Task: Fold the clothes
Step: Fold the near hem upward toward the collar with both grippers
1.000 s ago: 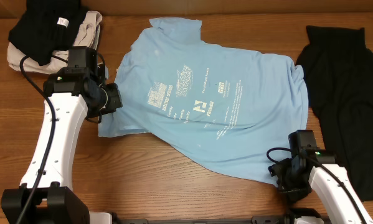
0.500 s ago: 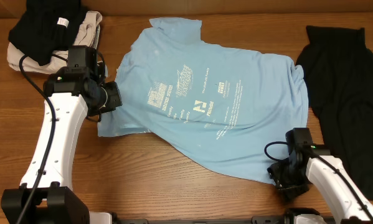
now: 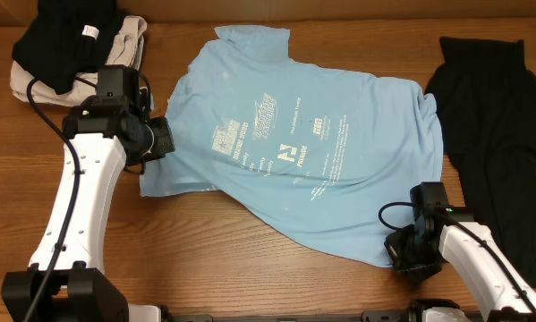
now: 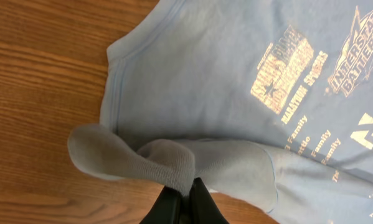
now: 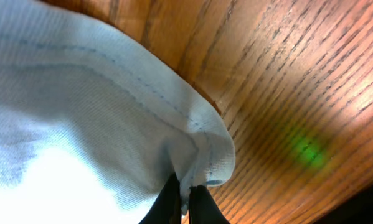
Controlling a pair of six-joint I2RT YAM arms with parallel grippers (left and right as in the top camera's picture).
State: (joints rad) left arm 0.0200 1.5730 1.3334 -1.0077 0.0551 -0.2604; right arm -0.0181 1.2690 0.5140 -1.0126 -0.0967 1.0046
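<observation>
The light-blue T-shirt point(image 3: 303, 152) lies spread over the middle of the wooden table point(image 3: 250, 268), white print facing up. The left gripper point(image 3: 163, 139) sits at the shirt's left edge with its fingers fully closed on a bunched fold of the blue cloth. In the left wrist view the fold bulges out just above the pinched fingertips point(image 4: 169, 208), and the rest of that edge lies flat on the wood.

The right gripper point(image 3: 398, 251) is at the shirt's near right corner, also fully closed. The right wrist view shows its fingers nipping the stitched hem, with the corner still down at the wood beneath it (a small green spot of light point(image 5: 307, 151) glows on the boards there).

A black garment point(image 3: 500, 125) lies loosely spread just beside the shirt's right edge. At the far left corner a folded black piece point(image 3: 57, 40) rests on a beige one point(image 3: 129, 40), apart from the shirt
</observation>
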